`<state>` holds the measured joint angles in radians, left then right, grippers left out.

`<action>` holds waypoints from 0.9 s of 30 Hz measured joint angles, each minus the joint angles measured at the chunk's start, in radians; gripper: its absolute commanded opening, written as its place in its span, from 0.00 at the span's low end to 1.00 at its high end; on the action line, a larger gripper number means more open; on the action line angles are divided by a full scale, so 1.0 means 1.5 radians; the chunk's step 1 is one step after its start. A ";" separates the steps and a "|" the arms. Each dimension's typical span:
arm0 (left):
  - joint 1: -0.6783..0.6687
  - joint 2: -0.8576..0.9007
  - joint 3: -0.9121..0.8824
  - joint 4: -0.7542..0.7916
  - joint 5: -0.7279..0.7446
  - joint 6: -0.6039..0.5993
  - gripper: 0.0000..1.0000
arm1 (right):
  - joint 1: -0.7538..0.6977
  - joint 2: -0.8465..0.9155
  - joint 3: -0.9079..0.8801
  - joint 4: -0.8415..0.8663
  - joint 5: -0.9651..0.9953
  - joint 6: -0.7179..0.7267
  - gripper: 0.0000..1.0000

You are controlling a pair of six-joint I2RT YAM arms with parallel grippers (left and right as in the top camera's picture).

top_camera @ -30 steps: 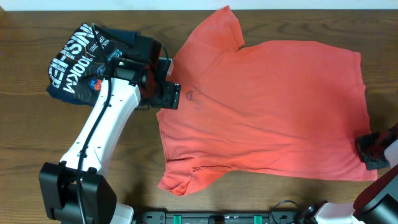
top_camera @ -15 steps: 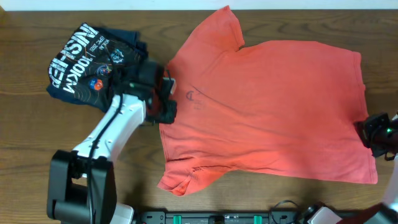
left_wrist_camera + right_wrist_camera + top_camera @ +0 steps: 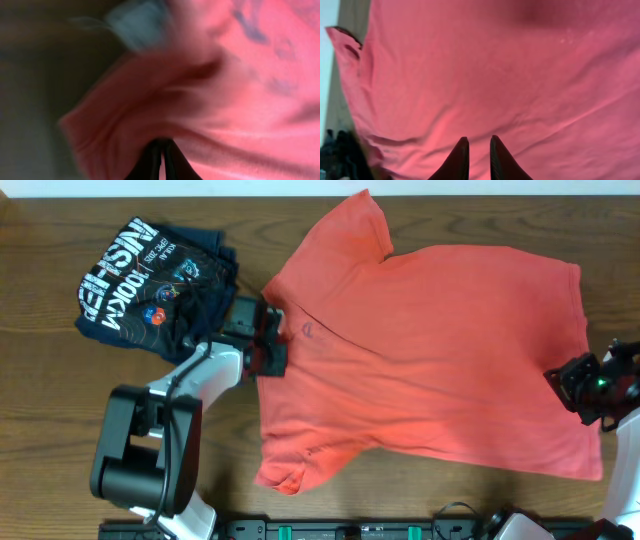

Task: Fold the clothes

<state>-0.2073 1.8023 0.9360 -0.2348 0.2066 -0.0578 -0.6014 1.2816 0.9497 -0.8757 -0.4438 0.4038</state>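
While flat (mostly), T-shirt [image 3: 430, 350] in left hand [image 3: 161, 150]

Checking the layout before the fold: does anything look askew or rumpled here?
Minor only: on the orange T-shirt, the lower sleeve curls over at its edge and the collar bunches where the left gripper pinches it.

The T-shirt [image 3: 440, 350] lies on the table [image 3: 40, 430], a folded shirt [image 3: 140, 285] just left. The left gripper [image 3: 272, 342] sits at its collar, the right gripper [image 3: 558, 378] at its hem.
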 measured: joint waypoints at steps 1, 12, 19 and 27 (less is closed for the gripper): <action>0.014 0.006 0.005 0.009 -0.005 -0.012 0.08 | 0.008 0.000 0.000 -0.001 0.009 -0.001 0.16; 0.138 0.038 0.066 -0.034 0.000 -0.062 0.28 | 0.065 0.034 -0.033 0.016 0.138 0.017 0.32; 0.136 0.011 0.083 -0.161 0.010 -0.030 0.50 | 0.065 0.122 -0.146 0.186 0.222 0.061 0.17; 0.136 -0.158 0.098 -0.274 0.043 -0.015 0.64 | 0.063 0.201 -0.166 0.320 0.258 0.105 0.01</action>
<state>-0.0036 1.5658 1.0832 -0.6453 0.2707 -0.0803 -0.5064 1.5833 0.7006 -0.3958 -0.0570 0.5617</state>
